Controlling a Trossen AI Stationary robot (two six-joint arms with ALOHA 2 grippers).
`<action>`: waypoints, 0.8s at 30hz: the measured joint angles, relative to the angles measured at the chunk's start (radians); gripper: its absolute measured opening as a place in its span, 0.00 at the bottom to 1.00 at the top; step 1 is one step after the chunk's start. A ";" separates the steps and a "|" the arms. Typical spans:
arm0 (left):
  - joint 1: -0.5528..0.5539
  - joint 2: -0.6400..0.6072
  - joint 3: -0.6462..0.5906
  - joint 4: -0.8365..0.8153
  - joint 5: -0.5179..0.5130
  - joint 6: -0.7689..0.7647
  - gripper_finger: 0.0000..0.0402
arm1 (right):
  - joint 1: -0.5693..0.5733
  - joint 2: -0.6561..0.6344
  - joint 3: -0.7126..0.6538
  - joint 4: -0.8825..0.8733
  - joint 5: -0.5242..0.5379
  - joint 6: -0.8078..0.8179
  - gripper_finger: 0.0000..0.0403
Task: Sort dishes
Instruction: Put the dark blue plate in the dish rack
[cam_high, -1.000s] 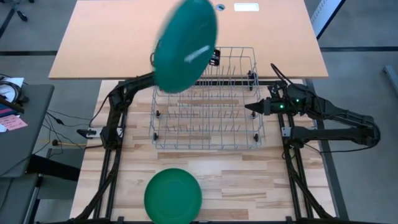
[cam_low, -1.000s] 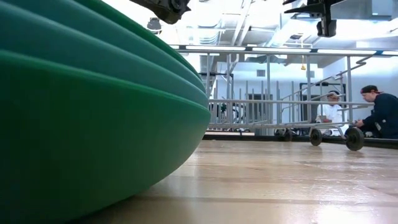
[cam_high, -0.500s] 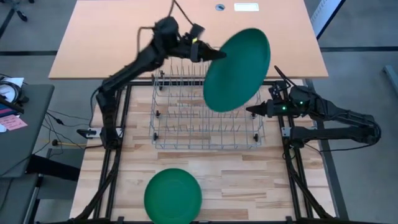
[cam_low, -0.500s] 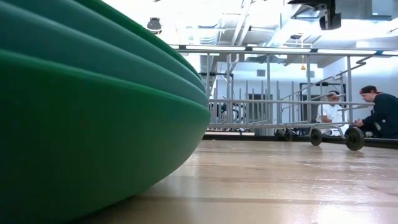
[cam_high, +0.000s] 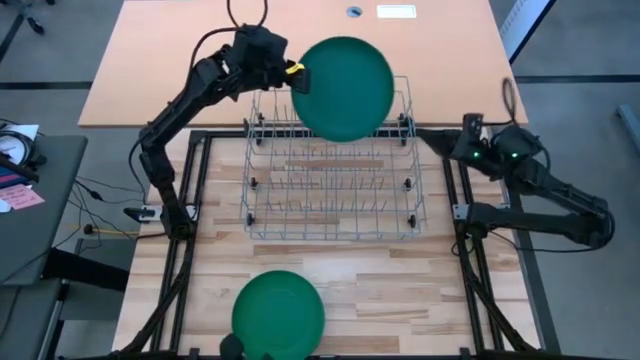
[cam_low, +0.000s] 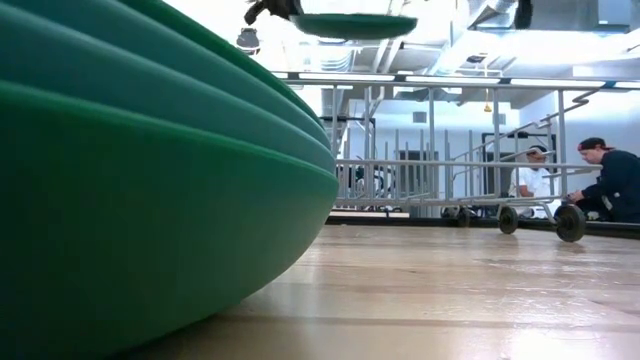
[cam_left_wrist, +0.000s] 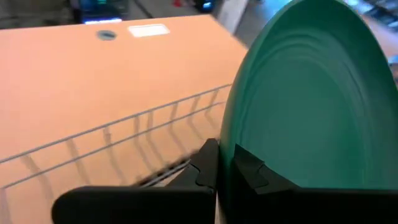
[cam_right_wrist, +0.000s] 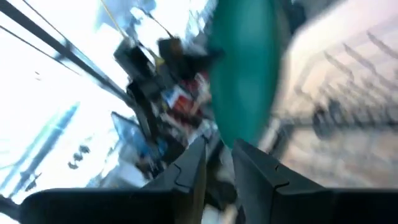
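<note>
Left gripper (cam_high: 296, 75) holds a teal plate (cam_high: 342, 88) by its rim above the wire rack's (cam_high: 333, 160) far end, fingers (cam_left_wrist: 249, 171) clamped on the edge. Right gripper (cam_high: 468, 140) rises beside the rack, fingers nearly together. A green plate stack (cam_high: 278, 313) rests on the near surface (cam_high: 400, 300).

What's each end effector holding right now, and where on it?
The left end effector grips the teal plate by its rim, above the far end of the wire dish rack. The right end effector holds nothing, beside the rack's right edge.

Teal plate (cam_high: 345, 88) held flat above rack; green plates (cam_high: 278, 312) stacked nr table front.
</note>
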 joint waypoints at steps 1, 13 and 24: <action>-0.005 0.002 0.000 -0.002 -0.015 0.010 0.01 | -0.012 0.008 0.000 0.021 0.008 -0.007 0.24; -0.101 0.001 0.000 0.012 -0.047 0.013 0.01 | -0.013 0.102 0.000 0.046 0.025 -0.004 0.68; -0.204 0.001 0.000 -0.012 -0.186 0.016 0.01 | 0.001 0.190 0.000 0.061 0.028 -0.001 0.69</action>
